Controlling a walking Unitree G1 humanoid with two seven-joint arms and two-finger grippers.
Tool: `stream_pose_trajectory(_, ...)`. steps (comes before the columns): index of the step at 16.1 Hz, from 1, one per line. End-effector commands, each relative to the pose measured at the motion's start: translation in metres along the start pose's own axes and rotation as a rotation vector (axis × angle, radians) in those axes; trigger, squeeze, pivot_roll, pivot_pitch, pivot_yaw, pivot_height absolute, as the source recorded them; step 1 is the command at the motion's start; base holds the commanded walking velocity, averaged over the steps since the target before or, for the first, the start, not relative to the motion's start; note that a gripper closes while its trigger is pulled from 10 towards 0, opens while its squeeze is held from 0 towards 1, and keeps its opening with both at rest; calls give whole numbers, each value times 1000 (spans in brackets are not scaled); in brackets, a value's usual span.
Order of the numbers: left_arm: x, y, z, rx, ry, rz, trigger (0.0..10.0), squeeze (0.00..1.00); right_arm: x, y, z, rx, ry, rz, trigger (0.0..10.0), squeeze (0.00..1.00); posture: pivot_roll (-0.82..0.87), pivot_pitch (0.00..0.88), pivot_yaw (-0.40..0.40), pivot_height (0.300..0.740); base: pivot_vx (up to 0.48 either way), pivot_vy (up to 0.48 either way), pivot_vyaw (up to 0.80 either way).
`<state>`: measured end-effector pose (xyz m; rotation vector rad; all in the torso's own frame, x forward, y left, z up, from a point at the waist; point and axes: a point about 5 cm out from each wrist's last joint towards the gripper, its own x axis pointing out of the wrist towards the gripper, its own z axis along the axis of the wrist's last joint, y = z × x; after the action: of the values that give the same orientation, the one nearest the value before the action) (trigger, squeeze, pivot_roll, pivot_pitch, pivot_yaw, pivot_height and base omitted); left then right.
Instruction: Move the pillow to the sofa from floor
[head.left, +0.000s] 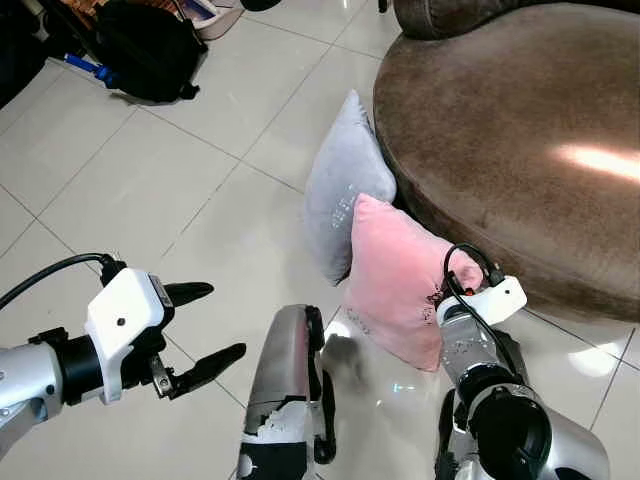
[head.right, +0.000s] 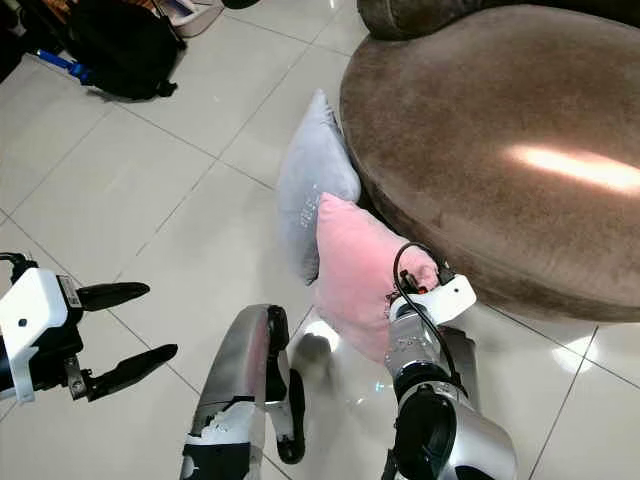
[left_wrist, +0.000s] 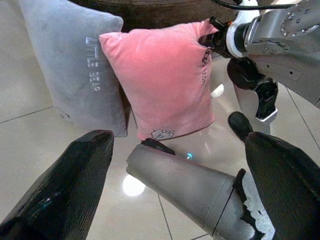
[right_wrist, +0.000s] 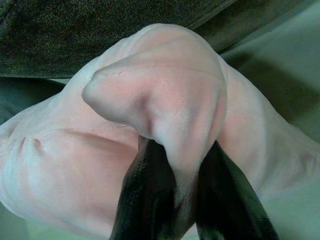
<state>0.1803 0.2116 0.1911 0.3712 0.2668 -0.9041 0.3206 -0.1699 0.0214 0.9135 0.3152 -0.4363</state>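
Velvety pink pillow (head.left: 395, 280), one puckered corner pinched by the right tool (right_wrist: 175, 200).

Left arm (head.left: 30, 372): silver tube, black collar at the wrist, white boxy housing with one small dark screw dot. Black cable loops from the housing back along the arm. Left gripper (head.left: 205, 330): two long black tapered fingers. Right arm (head.left: 530, 430): silver, speckled wrist section, round black joint, white bracket at the tip, black cable curling over it. Right gripper (right_wrist: 172, 200): black fingers. Leg (head.left: 285, 395): silver shell with chipped edges, black foot.
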Motion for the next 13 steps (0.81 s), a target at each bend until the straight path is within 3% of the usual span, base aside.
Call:
stream_pose_trajectory(1, 0, -2, -6, -7, 25, -10, 10000, 0, -7, -7, -22, -6, 71, -15, 0, 0, 453, 318, 237, 546, 0, 0, 0)
stream_pose_trajectory(5, 6, -7, -16, -40, 17, 22, 10000, 0, -9, -6, -27, -31, 83, 10, 0, 0, 374, 286, 208, 546, 0, 0, 0)
stream_pose_trajectory(9, 37, -12, -39, -128, -49, 124, 10000, 0, -13, 8, -34, -11, 63, 144, 0, 0, 182, 208, 121, 546, 0, 0, 0)
stream_pose_trajectory(11, 61, -7, -48, -176, -93, 189, 10000, 0, -19, 22, -37, -27, 72, 257, 0, 0, 87, 164, 99, 546, 0, 0, 0)
stream_pose_trajectory(13, 75, -1, -47, -179, -144, 226, 10000, 0, -28, 35, -32, -66, 62, 344, 0, 0, 34, 107, 88, 546, 0, 0, 0)
